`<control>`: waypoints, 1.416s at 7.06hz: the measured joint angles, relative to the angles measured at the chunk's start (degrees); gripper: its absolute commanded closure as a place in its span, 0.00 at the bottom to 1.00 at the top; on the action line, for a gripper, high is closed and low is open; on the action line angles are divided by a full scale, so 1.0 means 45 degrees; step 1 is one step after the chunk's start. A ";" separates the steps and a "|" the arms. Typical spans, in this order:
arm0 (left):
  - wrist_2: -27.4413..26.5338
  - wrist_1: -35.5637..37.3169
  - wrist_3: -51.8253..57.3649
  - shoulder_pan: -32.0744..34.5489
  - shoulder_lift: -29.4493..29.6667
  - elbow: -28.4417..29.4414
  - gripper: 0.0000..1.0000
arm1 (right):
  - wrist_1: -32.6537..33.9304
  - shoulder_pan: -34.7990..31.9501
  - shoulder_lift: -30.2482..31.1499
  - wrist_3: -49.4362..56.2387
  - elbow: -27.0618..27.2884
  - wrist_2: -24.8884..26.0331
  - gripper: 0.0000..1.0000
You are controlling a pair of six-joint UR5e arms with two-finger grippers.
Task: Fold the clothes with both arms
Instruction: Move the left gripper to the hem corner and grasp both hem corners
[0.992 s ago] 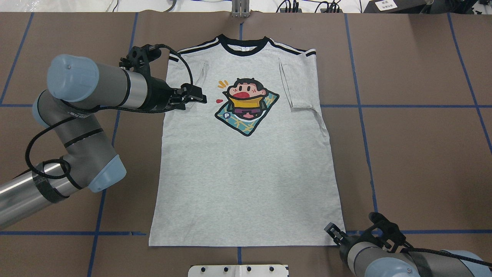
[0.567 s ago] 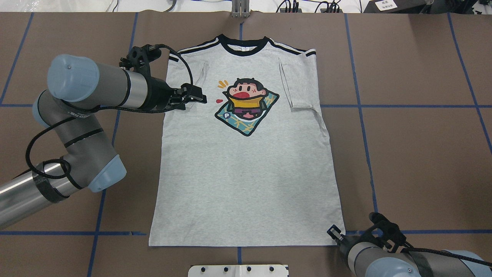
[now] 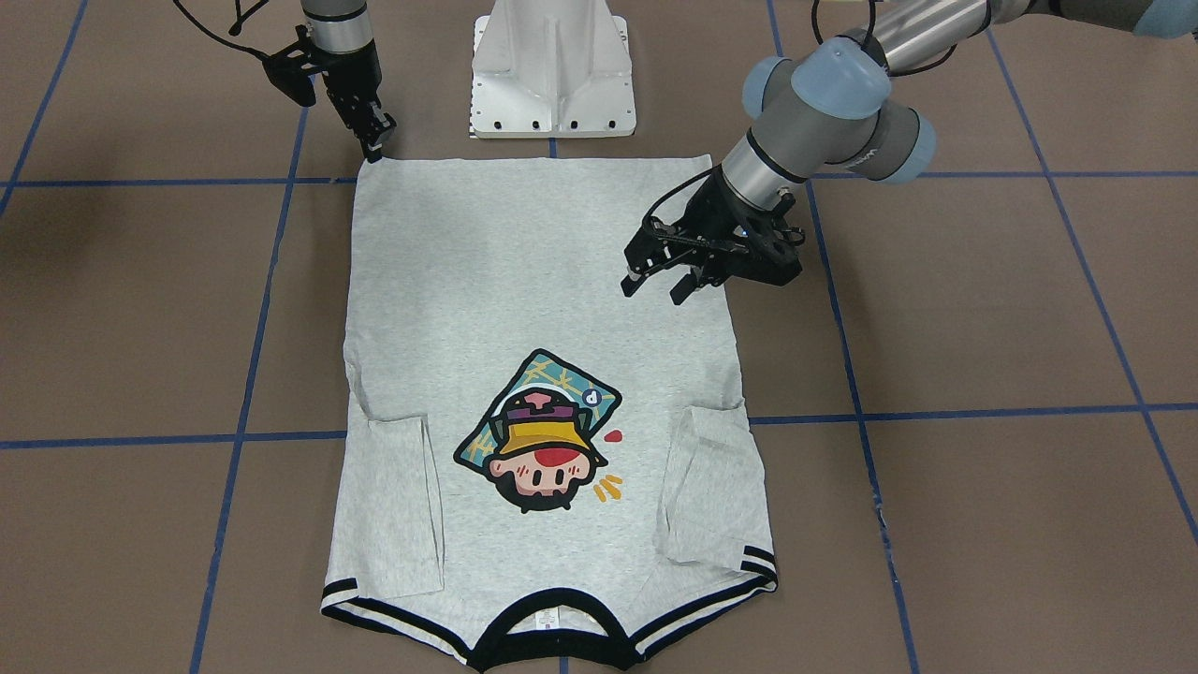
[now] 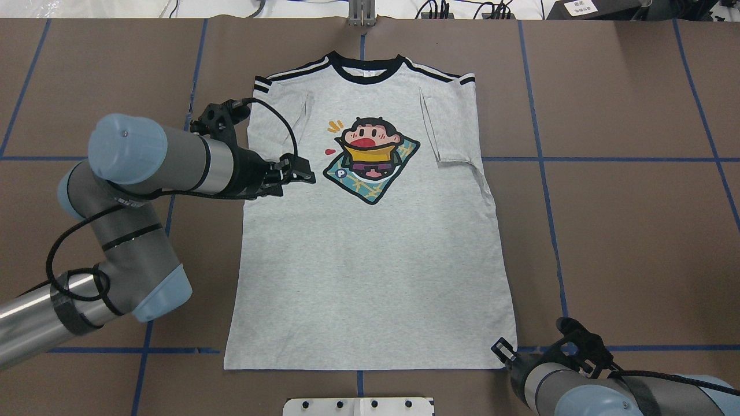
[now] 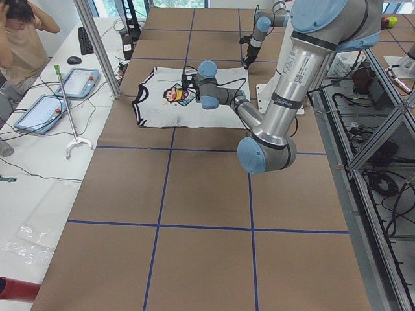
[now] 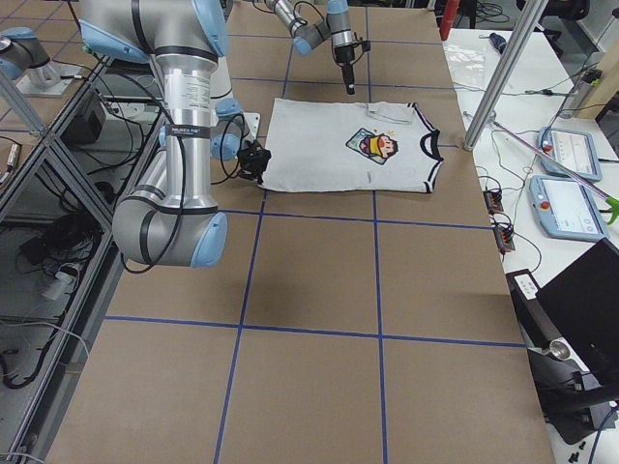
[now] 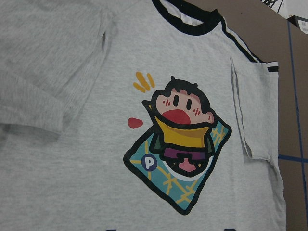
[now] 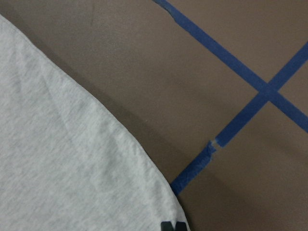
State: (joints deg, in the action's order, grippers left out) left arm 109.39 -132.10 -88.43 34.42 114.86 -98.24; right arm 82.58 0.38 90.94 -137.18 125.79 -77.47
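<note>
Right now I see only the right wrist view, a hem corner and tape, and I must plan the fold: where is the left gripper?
Observer: The left gripper hangs open over the left half of the shirt.
Operator: Are the sleeves spread out?
Observer: No, both sleeves are folded in onto the front, which lies print up.

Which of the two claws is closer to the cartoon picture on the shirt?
The left claw, over the shirt beside the picture; the right claw is at the hem corner.
</note>
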 measured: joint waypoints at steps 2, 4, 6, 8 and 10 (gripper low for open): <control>-0.0858 0.1869 -0.0792 -0.1406 -0.1687 -0.2717 0.20 | 0.0042 -0.0059 0.0018 0.0019 0.0269 -0.0011 1.00; -0.1742 0.3349 -0.1821 -0.2879 -0.3268 -0.4552 0.25 | 0.0079 -0.0084 0.0015 0.0033 0.0311 -0.0016 1.00; -0.2692 0.3604 -0.3596 -0.4340 -0.4556 -0.5299 0.23 | 0.0085 -0.0135 -0.0025 0.0036 0.0324 -0.0016 1.00; -0.3282 0.3680 -0.4352 -0.5311 -0.4943 -0.5002 0.23 | 0.0086 -0.0144 -0.0018 0.0036 0.0326 -0.0012 1.00; -0.3414 0.3691 -0.4459 -0.5517 -0.4950 -0.4547 0.26 | 0.0085 -0.0144 -0.0017 0.0036 0.0327 0.0001 1.00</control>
State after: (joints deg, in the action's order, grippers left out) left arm 94.03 -115.49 -108.49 9.60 92.58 -118.70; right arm 82.97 -0.27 90.86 -137.02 127.26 -77.46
